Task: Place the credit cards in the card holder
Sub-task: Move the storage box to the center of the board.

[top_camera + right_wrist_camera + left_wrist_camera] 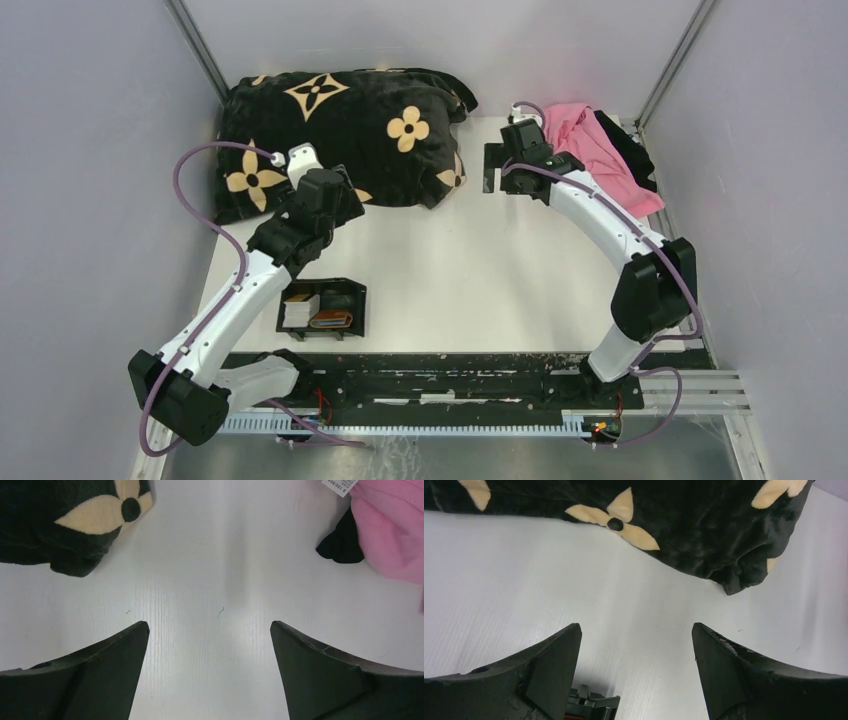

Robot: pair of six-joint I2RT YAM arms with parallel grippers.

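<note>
A pale stack of credit cards (298,312) stands in the left part of a black tray (357,292) near the front left of the table. The brown card holder (332,321) lies beside the stack in the same tray. My left gripper (335,203) is open and empty, held above the table just beyond the tray. In the left wrist view my left gripper (636,630) has its jaws wide apart, and a corner of the tray (594,705) shows low down. My right gripper (493,168) (210,625) is open and empty over bare table at the far right.
A black plush blanket with tan flowers (340,125) (704,525) (60,525) fills the far left. A pink cloth (590,150) (395,535) on a black cloth (637,155) lies at the far right. Grey walls enclose the table on three sides.
</note>
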